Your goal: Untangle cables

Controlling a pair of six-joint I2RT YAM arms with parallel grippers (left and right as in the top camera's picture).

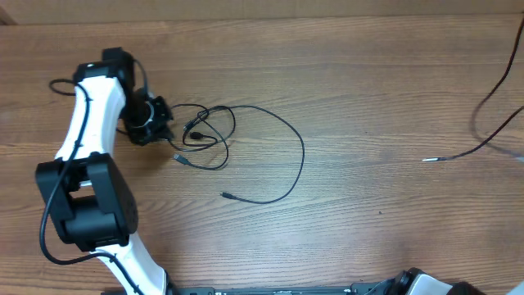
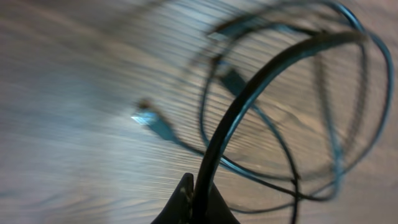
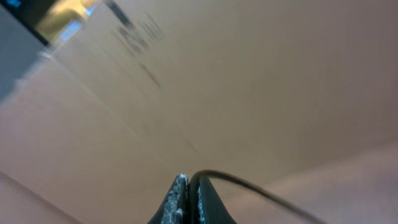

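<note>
A tangle of thin black cables (image 1: 214, 135) lies left of centre on the wooden table, with small loops and one wide loop reaching right. A silvery plug (image 1: 181, 160) and a free cord end (image 1: 224, 195) lie at its front. My left gripper (image 1: 166, 129) is at the tangle's left edge. In the left wrist view it (image 2: 200, 190) is shut on a black cable (image 2: 249, 99), with a silvery plug (image 2: 148, 117) beyond. A second black cable (image 1: 483, 143) runs off the right edge. My right gripper (image 3: 188, 186) is shut on a thin black cable (image 3: 249, 185); it is outside the overhead view.
The left arm (image 1: 90, 115) reaches in from the front left, its own thicker cable (image 1: 57, 84) looping at far left. The right arm's base (image 1: 426, 283) is at the front edge. The right wrist view shows a plain tan surface (image 3: 249, 74), blurred.
</note>
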